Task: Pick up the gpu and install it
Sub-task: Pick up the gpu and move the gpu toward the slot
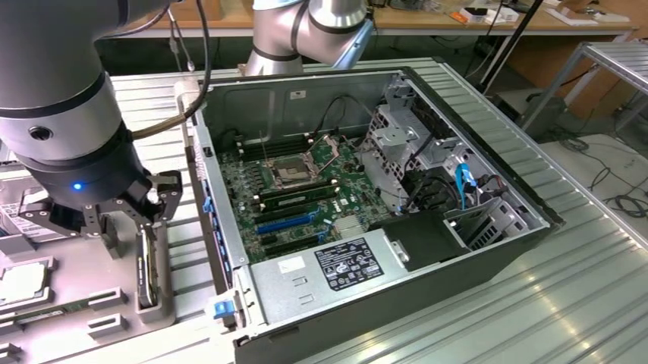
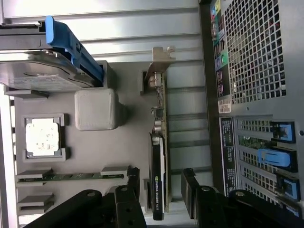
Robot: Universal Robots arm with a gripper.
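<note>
At the lower left of the exterior view, the gpu (image 1: 149, 267) stands on its long edge in a slot of the grey holder tray (image 1: 114, 302). The tool (image 1: 135, 227) hangs directly over it, partly open, one finger on either side of the card and gripping nothing. A processor chip (image 1: 23, 282) sits in the same tray. Just to the right, the open computer case (image 1: 486, 189) lies on the ribbed metal tabletop (image 1: 567, 303).

Exterior camera is looking down at a slant over computer case (image 1: 405, 189) and parts tray (image 1: 61, 303). Wrist camera is facing straight down, close; both are catching the tray and gpu (image 1: 150, 265).
</note>
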